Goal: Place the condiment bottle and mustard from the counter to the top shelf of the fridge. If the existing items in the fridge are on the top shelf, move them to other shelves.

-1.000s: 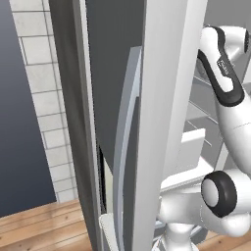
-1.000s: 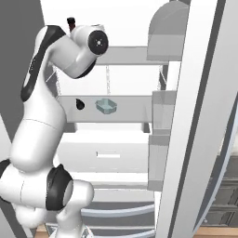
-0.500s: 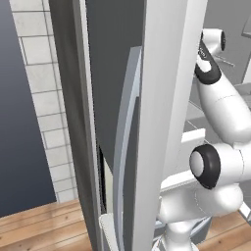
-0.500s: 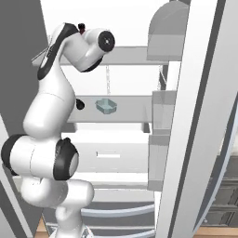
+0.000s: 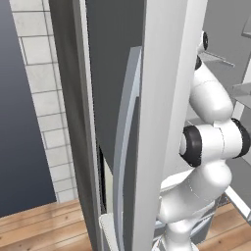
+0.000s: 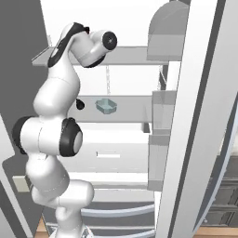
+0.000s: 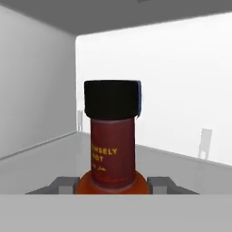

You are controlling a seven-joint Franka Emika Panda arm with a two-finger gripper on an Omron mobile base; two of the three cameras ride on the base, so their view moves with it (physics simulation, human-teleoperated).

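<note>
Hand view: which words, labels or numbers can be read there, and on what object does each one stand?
"ENSELY" (first letters uncertain, partly blurred): yellow print on the neck of the condiment bottle, below its black cap.
"HOT": yellow print on the line under it, same neck.
A small yellow mark below these: too small to read.
</note>
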